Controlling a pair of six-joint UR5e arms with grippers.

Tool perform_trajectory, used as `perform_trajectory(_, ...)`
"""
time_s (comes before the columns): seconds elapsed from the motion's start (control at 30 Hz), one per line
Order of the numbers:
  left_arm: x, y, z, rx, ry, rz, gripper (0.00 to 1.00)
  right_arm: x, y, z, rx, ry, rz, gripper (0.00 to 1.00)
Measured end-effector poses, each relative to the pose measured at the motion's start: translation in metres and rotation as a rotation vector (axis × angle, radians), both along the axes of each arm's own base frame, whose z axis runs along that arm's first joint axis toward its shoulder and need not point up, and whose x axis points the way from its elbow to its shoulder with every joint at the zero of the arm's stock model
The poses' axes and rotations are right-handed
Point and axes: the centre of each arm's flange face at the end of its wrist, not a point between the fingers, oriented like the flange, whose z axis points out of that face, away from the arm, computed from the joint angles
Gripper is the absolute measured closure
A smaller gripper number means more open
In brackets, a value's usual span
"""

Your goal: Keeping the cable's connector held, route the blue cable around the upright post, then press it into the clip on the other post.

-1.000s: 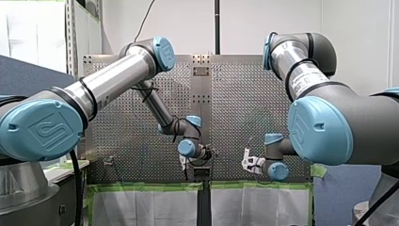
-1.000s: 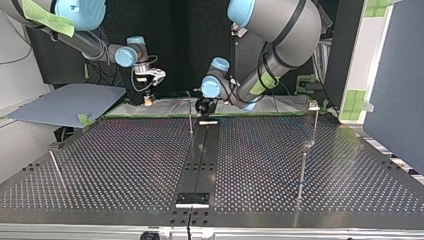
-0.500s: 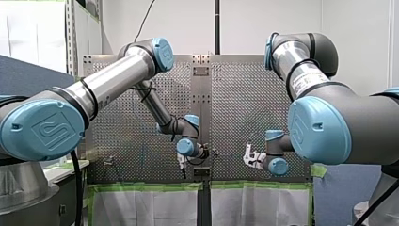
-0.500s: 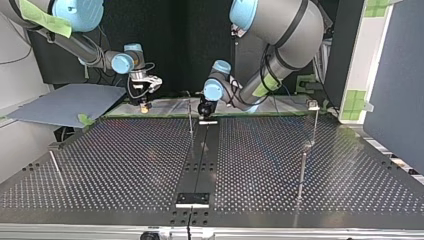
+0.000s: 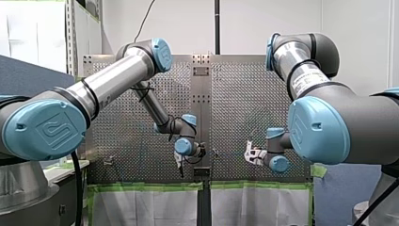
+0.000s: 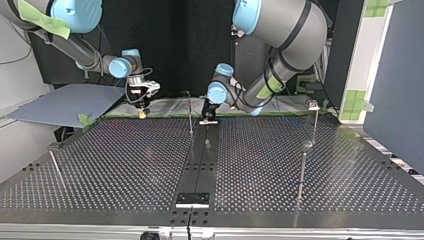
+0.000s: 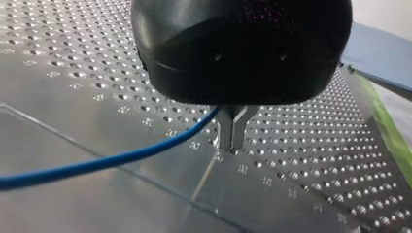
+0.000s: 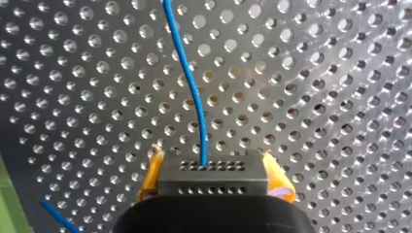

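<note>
A dull silver perforated table [image 6: 125, 160] is lying in front of two robot arms, seen from across it. A thin upright post [image 6: 190, 117] is standing near the table's far edge, about midway along it.

In the top view, my right gripper [image 6: 142, 109] is hanging well to the left of that post, pointing down, close above the table. In its wrist view, its yellow pads [image 8: 279, 180] are clamping a small grey connector [image 8: 214, 177] with rows of holes. The blue cable [image 8: 194, 97] is coming out of the connector's upper face and running away over the table in a gentle curve.

My left gripper [image 6: 207, 114] is reaching down just to the right of the post in the top view. In its wrist view, its metal fingers [image 7: 226, 128] are standing narrow, nearly together, with their tips at the table. The blue cable is entering between them near their roots and trailing off to one side.

Far to the right of the middle post, a second post [image 6: 315, 125] is carrying a small clip [image 6: 313, 105] at its top, well apart from both grippers.
</note>
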Motion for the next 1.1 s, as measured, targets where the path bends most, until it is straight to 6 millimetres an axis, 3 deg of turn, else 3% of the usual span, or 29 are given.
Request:
perform_trajectory(0.3,0.0092,0.0043,0.0051,0.007,-0.02,0.03,1.0,-0.0041,-0.0079,0.0025,0.001,-0.001,-0.008,1.0)
perform_trajectory(0.4,0.0096,0.0046,0.0054,0.009,-0.02,0.033,0.91,-0.0053,-0.0085,0.0022,0.0,-0.001,-0.01,1.0)
perform_trajectory(0.47,0.0092,0.005,0.0051,0.011,-0.017,0.034,0.8,-0.0058,-0.0087,0.0019,0.0,-0.001,-0.01,1.0)
perform_trajectory(0.5,0.0091,0.0052,0.005,0.013,-0.015,0.034,0.8,-0.0059,-0.0088,0.0019,0.0,-0.001,-0.01,1.0)
perform_trajectory(0.57,0.0086,0.0053,0.0047,0.021,-0.014,0.033,0.57,-0.0062,-0.0088,0.0013,0.001,0.0,-0.009,1.0)
perform_trajectory(0.6,0.0084,0.0054,0.0046,0.027,-0.014,0.031,0.57,-0.0063,-0.0088,0.0011,0.001,0.0,-0.007,1.0)
perform_trajectory(0.67,0.0078,0.0054,0.0043,0.043,-0.015,0.027,0.31,-0.0063,-0.0086,0.0008,0.002,0.0,-0.005,1.0)
perform_trajectory(0.7,0.0075,0.0054,0.0042,0.05,-0.016,0.025,0.31,-0.0063,-0.0085,0.0005,0.003,0.0,-0.004,1.0)
perform_trajectory(0.73,0.0073,0.0054,0.0044,0.06,-0.017,0.022,0.2,-0.0064,-0.0083,0.0001,0.004,0.0,-0.004,1.0)
perform_trajectory(0.77,0.0073,0.0054,0.0046,0.066,-0.019,0.02,0.0,-0.0064,-0.0082,-0.0001,0.005,0.0,-0.003,1.0)
perform_trajectory(1.1,0.0009,0.0074,0.0015,0.16,0.0,0.005,0.0,-0.0073,-0.0077,-0.0018,0.012,0.002,-0.002,1.0)
